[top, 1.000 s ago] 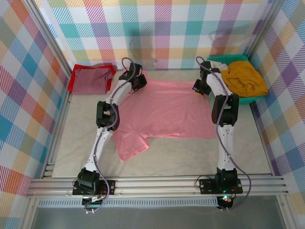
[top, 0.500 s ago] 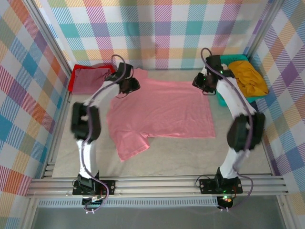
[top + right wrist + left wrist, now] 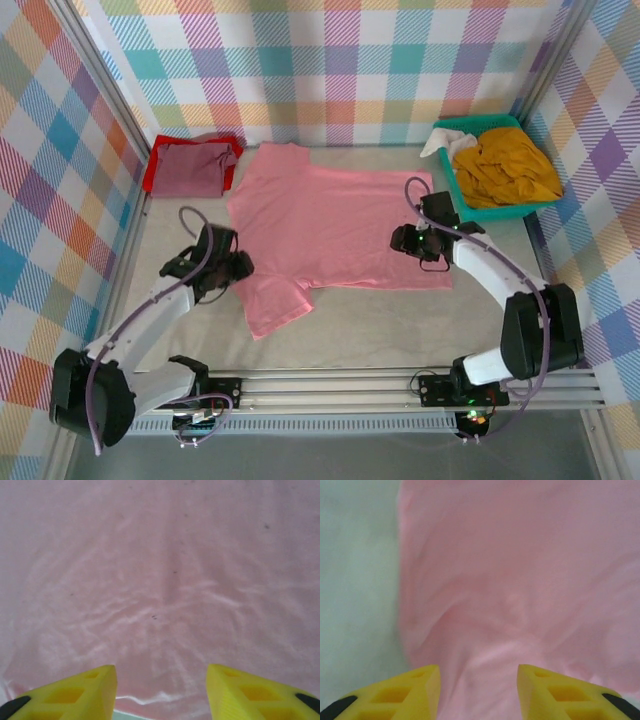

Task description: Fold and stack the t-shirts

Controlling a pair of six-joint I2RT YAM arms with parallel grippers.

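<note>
1. The table (image 3: 400,330) carries everything. Its near strip is bare.
2. The pink tee (image 3: 340,225) lies spread mid-table, sleeves to the left and hem to the right, with the near sleeve trailing toward the arms. The step in hand looks like taking its near edge for a lengthwise fold. To do it well, pinch at matching spots by sleeve and hem, lift both ends together, and keep the cloth taut so the crease runs straight.
3. The basket (image 3: 447,172) sits far right and holds a crumpled yellow tee (image 3: 505,165), not yet folded. A pale scrap at its rim is too small to identify.
4. The maroon tee (image 3: 190,170) lies folded far left on a red tee (image 3: 150,178), of which just a border shows.
5. The left gripper (image 3: 235,268) is over the pink tee's near-left edge, jaws apart and empty. Its wrist view is blurred.
6. The right gripper (image 3: 400,240) is over the tee's body, well in from the near hem corner, jaws parted and holding nothing. I cannot tell whether either gripper's tips touch the cloth.
</note>
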